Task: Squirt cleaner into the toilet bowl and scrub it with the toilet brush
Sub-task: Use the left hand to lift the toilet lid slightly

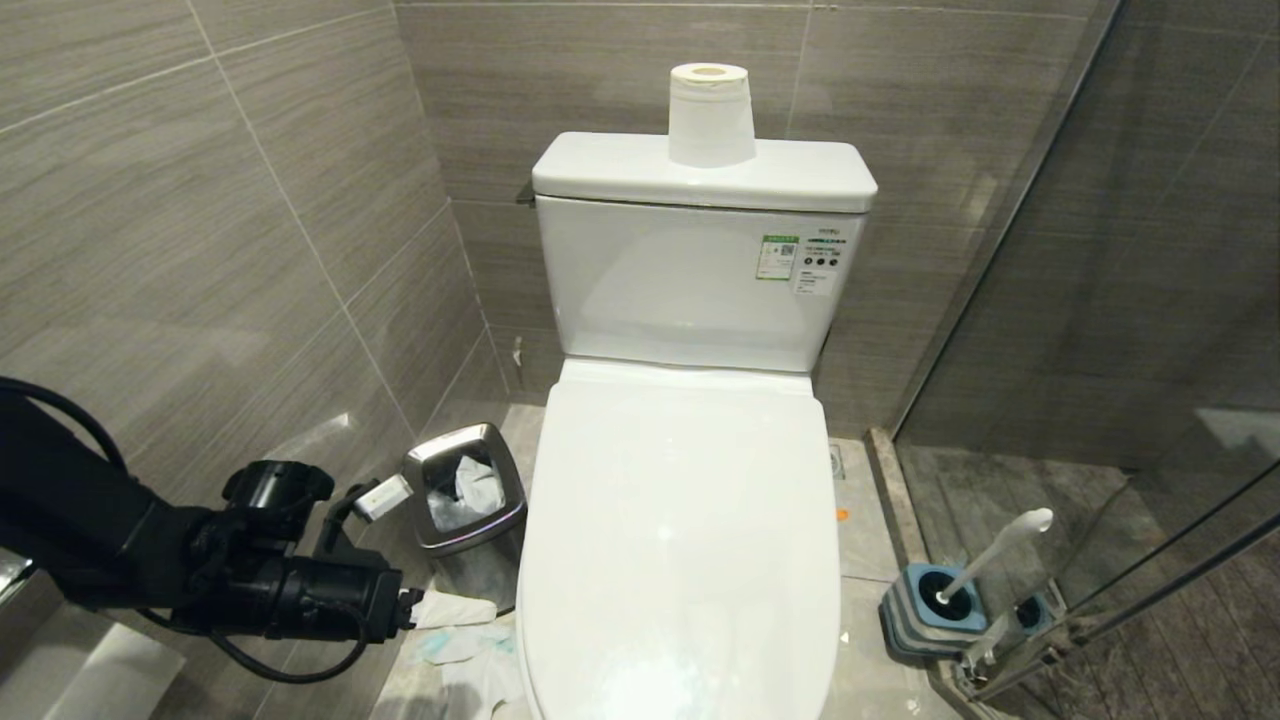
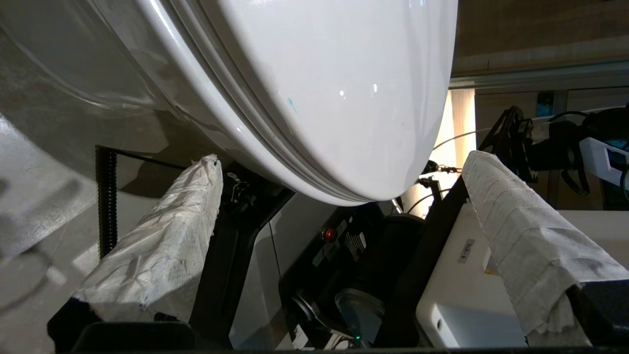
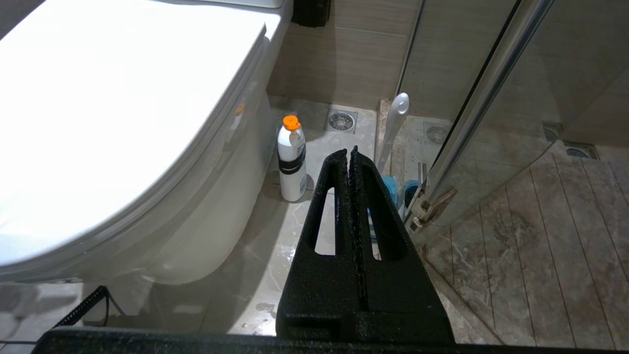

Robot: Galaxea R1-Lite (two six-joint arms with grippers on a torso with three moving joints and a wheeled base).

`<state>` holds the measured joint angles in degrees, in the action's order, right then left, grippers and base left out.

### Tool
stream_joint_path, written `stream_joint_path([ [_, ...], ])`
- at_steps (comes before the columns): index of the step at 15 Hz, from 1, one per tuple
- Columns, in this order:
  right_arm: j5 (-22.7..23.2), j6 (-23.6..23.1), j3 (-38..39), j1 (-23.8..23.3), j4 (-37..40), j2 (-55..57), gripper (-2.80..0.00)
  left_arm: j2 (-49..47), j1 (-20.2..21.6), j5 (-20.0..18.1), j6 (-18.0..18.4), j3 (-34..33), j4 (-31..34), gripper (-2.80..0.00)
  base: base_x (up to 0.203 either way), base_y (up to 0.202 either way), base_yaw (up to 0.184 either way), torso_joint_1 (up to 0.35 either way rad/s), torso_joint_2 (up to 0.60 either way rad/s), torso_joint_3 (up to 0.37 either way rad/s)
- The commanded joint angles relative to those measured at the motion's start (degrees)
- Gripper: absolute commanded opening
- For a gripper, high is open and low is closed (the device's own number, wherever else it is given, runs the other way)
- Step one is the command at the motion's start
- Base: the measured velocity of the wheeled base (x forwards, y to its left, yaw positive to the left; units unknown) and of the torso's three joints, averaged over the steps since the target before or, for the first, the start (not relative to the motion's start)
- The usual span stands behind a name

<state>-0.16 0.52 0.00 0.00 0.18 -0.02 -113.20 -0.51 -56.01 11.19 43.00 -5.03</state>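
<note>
The toilet's white lid (image 1: 680, 540) is down, so the inside of the toilet bowl is hidden; its outer wall (image 3: 196, 231) shows. The cleaner, a white bottle with an orange cap (image 3: 292, 157), stands on the floor beside the bowl. The toilet brush (image 1: 995, 555) leans in its grey-and-blue holder (image 1: 930, 605) to the right of the toilet. My left arm (image 1: 300, 595) reaches in low at the toilet's left. The left gripper (image 2: 342, 160) is open, its paper-wrapped fingers (image 2: 162, 246) wide apart below the lid's front rim (image 2: 314, 187), holding nothing. The right gripper (image 3: 349, 150) is shut and empty, above the floor near the bottle.
A steel waste bin (image 1: 465, 500) with paper in it stands against the toilet's left side. Crumpled tissues (image 1: 470, 640) lie on the floor before it. A toilet roll (image 1: 710, 115) sits on the tank. The glass shower door (image 1: 1100, 300) and its hinge (image 3: 432, 209) close off the right.
</note>
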Motion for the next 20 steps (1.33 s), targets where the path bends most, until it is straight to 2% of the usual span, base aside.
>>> stream_joint_path([
  [1, 0.0, 0.0, 0.1, 0.0, 0.0, 0.0, -2.8, -0.4, -0.4, -0.2, 0.1, 0.1, -0.1, 0.0, 0.0, 0.0, 0.0, 0.0, 0.0, 0.0],
  [8, 0.0, 0.0, 0.1, 0.0, 0.0, 0.0, -2.8, -0.7, -0.8, -0.2, 0.1, 0.1, 0.0, 0.0, 0.0, 0.0, 0.0, 0.003, 0.0, -0.149],
  [14, 0.0, 0.0, 0.1, 0.0, 0.0, 0.0, -2.8, -0.5, 0.5, -0.2, 0.3, -0.3, 0.4, 0.0, 0.0, 0.0, 0.0, 0.002, 0.0, -0.02],
  [16, 0.0, 0.0, 0.1, 0.0, 0.0, -0.1, -2.8, -0.2, 1.9, 0.6, 1.8, 0.0, 1.9, 0.0, 0.0, 0.0, 0.0, 0.0, 0.0, 0.0],
  [18, 0.0, 0.0, 0.1, 0.0, 0.0, 0.0, -2.8, -0.8, 1.8, 5.4, 6.1, 0.0, 2.5, 0.0, 0.0, 0.0, 0.0, 0.0, 0.0, 0.0],
  [19, 0.0, 0.0, 0.1, 0.0, 0.0, 0.0, -2.8, -0.9, 1.8, 5.6, 6.1, 0.2, 3.6, 0.0, 0.0, 0.0, 0.0, 0.0, 0.0, 0.0],
  [20, 0.0, 0.0, 0.1, 0.0, 0.0, 0.0, -2.8, -0.8, 1.6, 4.3, 5.5, 0.2, 3.9, 0.0, 0.0, 0.0, 0.0, 0.0, 0.0, 0.0],
])
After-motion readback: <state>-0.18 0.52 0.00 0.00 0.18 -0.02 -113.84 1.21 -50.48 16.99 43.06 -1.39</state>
